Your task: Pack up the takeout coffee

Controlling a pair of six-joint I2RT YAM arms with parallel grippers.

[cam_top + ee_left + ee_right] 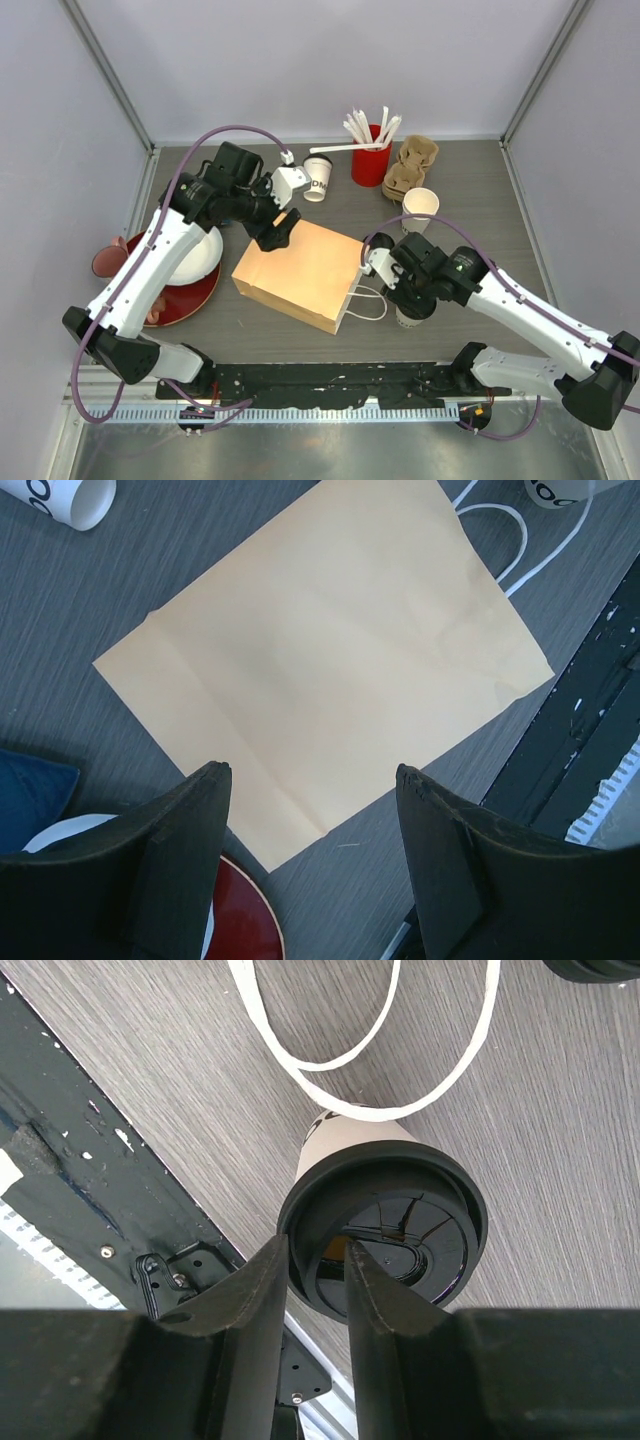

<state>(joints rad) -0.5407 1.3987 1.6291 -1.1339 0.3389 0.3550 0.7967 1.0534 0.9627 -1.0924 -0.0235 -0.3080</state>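
Bag (300,272) lies opened out on its side; lidded cup (410,315) just right, perhaps touching handles (368,300).

The left gripper (312,772), fingers spread wide with nothing between them, hangs above one edge of an opened-out tan paper bag (320,650) lying on its side on the grey table (80,600), white cord handles (512,542) at its far end, red plate (245,920) beside it.

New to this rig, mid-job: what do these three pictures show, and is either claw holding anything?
Two robot arms work a table. One picture looks down from above; the others come from a camera on each wrist. On the table: an opened-out brown paper bag on its side, a printed cup, a red cup of white sticks, a cardboard cup carrier, a lidless white cup, a red plate. The left gripper hovers open over the bag, empty. The right gripper pinches the lid rim of a lidded coffee cup just beside the bag.
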